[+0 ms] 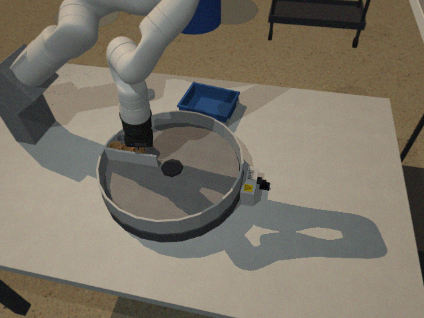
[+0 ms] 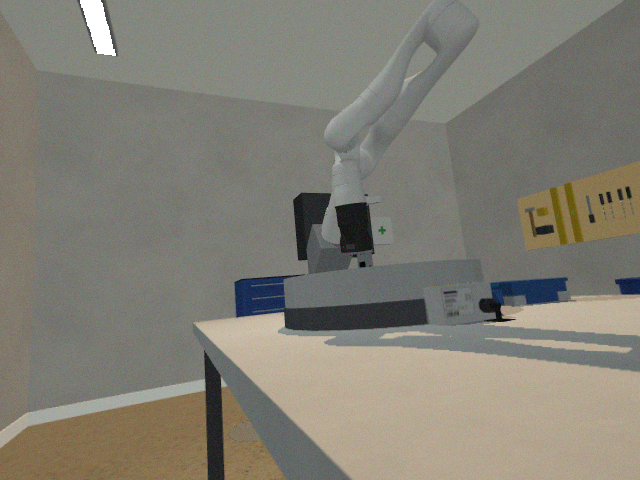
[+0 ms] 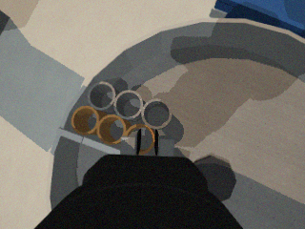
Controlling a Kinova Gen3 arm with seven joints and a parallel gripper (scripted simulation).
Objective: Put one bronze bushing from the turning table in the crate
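Observation:
Three bronze bushings [image 3: 111, 129] lie in a row on the turning table [image 1: 171, 174], beside three grey bushings [image 3: 129, 104], all against a grey divider wall [image 1: 132, 158] at the table's left rear. My gripper [image 3: 148, 137] hangs straight down just over the rightmost bronze bushing [image 3: 143, 138]. Its fingers stand a narrow gap apart around that ring's right wall and hold nothing. In the top view the gripper [image 1: 140, 148] hides most of the bushings. The blue crate [image 1: 209, 101] is empty and stands behind the turning table.
The turning table has a raised grey rim, a black hub [image 1: 171, 167] in the middle and a control box [image 1: 251, 185] on its right side. The arm's grey base block [image 1: 20, 103] stands at the table's left rear.

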